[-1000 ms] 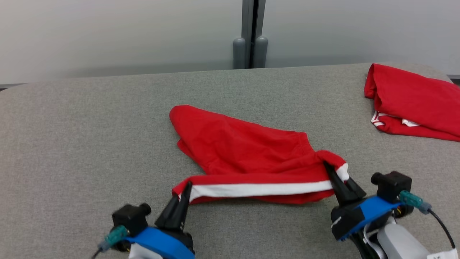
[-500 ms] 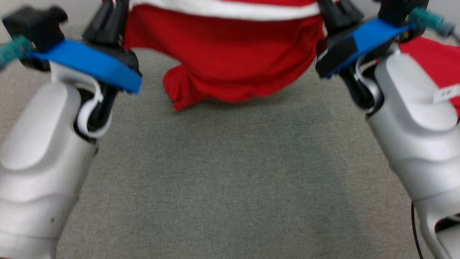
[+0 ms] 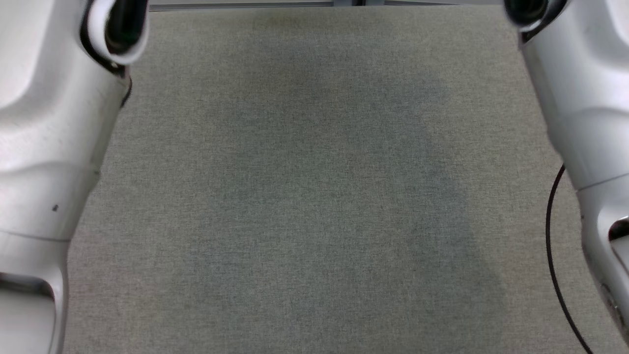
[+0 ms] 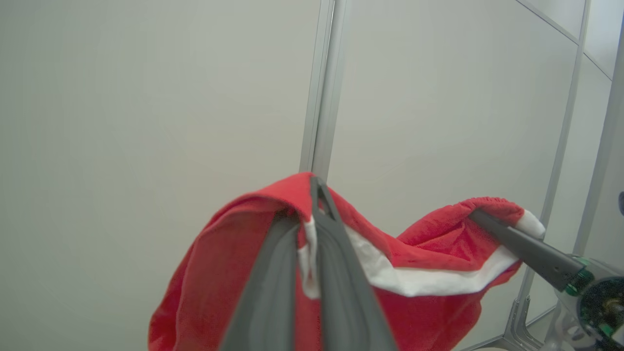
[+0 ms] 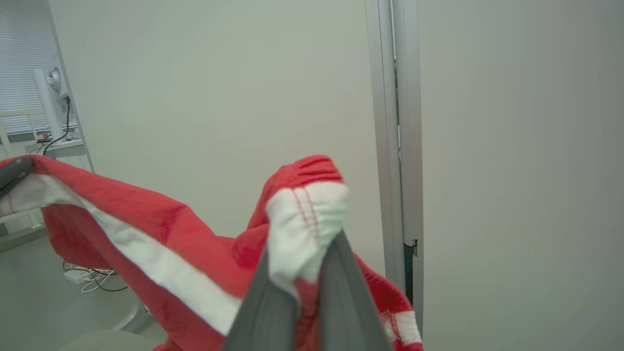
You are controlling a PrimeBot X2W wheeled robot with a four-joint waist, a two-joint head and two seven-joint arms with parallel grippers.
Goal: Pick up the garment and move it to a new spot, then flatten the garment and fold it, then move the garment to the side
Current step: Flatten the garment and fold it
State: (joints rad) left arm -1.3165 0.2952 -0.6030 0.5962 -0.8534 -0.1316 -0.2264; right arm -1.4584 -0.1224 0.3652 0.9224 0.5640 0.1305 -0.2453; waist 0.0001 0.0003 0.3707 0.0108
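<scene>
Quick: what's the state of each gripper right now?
Left gripper: shut on the garment, at its white-banded edge.
Right gripper: shut on the garment's other end.

The garment [image 4: 438, 243] was soft red knit cloth with a white band, fuzzy and matt. The fingers [image 4: 341, 292] of the left gripper [image 4: 304, 214] and of the right gripper [image 5: 307, 273] looked like dark grey matt rubber, finely ribbed. The table cover [image 3: 314, 177] was grey woven fabric, matt and slightly rough. The left forearm [image 3: 44, 123] and right forearm [image 3: 585, 98] were smooth, glossy white plastic. The far post [image 4: 321, 87] was brushed metal.
</scene>
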